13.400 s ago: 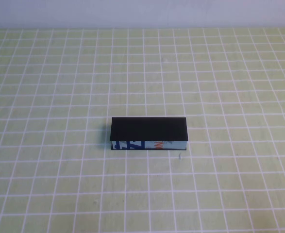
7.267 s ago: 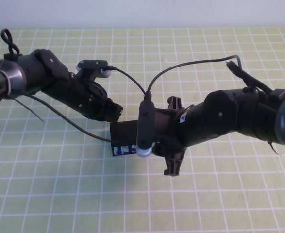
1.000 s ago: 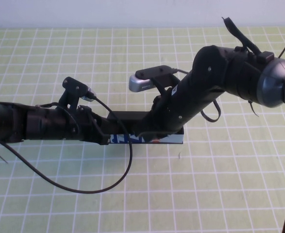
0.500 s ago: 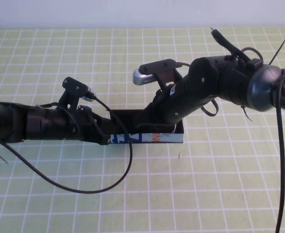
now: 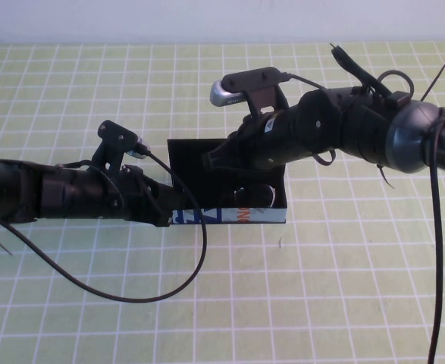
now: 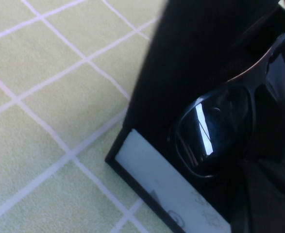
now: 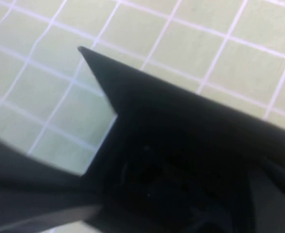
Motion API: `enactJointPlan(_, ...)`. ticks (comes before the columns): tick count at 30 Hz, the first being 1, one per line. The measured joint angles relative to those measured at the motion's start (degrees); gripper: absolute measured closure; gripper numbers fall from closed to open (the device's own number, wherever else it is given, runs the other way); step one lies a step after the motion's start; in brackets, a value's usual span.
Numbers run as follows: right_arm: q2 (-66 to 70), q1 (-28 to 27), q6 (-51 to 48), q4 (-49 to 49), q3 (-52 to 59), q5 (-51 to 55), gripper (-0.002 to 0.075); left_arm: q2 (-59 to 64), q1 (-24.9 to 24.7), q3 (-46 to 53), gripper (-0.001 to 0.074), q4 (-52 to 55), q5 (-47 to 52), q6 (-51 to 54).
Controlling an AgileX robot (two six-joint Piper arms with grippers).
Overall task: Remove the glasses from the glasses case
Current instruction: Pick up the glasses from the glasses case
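Observation:
The glasses case [image 5: 261, 218] lies mid-table with its black lid [image 5: 188, 163] raised and tilted back. The dark glasses [image 5: 254, 196] lie inside, at the right half. My right gripper [image 5: 209, 159] reaches in from the right and pushes the lid's inner face back; in the right wrist view the lid [image 7: 181, 126] fills the picture right in front of the right gripper [image 7: 205, 194]. My left gripper [image 5: 165, 214] is at the case's left end, low on the table. The left wrist view shows that end of the case [image 6: 152, 179] and a dark lens of the glasses [image 6: 215, 131], with the left gripper [image 6: 259, 204] against the case.
The table is a green mat with a white grid [image 5: 321, 303]. The left arm's cable [image 5: 131, 292] loops over the mat in front of the case. A white wall runs along the far edge.
My right gripper has moved back with the lid, which has swung from nearly flat to open. The glasses now show inside. The left arm has moved lower, to the case's left end.

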Motion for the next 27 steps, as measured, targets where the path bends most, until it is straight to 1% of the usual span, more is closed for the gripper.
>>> enactJointPlan(4, 1.54, -1.62, 0.13, 0.36, -1.81, 0.57, 0.0743, 0.00, 0.00, 0.00, 0.0739, 0.00, 0.00, 0.00)
enactJointPlan(10, 4.98, -3.50, 0.16, 0.72, -8.15, 5.91, 0.0743, 0.00, 0.00, 0.00, 0.0739, 0.10, 0.00, 0.00)
enactJointPlan(22, 15.56, -3.87, 0.79, 0.62, -24.36, 20.47, 0.0743, 0.00, 0.00, 0.00, 0.0739, 0.45, 0.02, 0.00)
enactJointPlan(27, 18.06, -4.00, 1.20, 0.28, -28.21, 24.58, 0.0743, 0.00, 0.00, 0.00, 0.0739, 0.45, 0.02, 0.00)
